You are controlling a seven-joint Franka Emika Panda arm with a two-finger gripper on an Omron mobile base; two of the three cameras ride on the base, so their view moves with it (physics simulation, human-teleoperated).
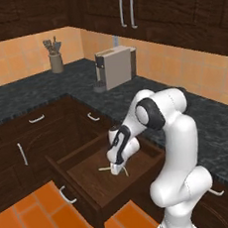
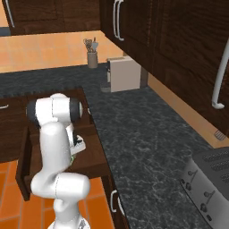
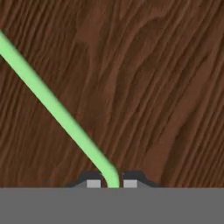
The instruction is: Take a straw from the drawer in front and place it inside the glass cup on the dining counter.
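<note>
The dark-brown drawer (image 1: 101, 186) stands pulled out below the black counter, its curved silver handle (image 1: 67, 195) facing the floor. My gripper (image 1: 117, 168) reaches down inside it, close to the wooden bottom (image 3: 153, 87). The thin light-green straw (image 3: 52, 105) runs from the hand view's upper left down to its bent end, which sits pinched between my two finger tips (image 3: 93, 183). My gripper (image 3: 113, 183) is shut on the straw. A pale sliver of straw (image 1: 105, 169) shows beside the hand. From the right base view my gripper (image 2: 77, 146) is partly behind my own arm. The glass cup and dining counter are out of view.
A black speckled counter (image 1: 83, 84) wraps the corner, carrying a coffee machine (image 1: 115, 67) and a utensil holder (image 1: 56, 62). A toaster (image 2: 208, 179) sits near right. Dark wall cabinets (image 1: 140, 8) hang overhead. Orange tiles (image 1: 37, 218) cover the floor in front of the drawer.
</note>
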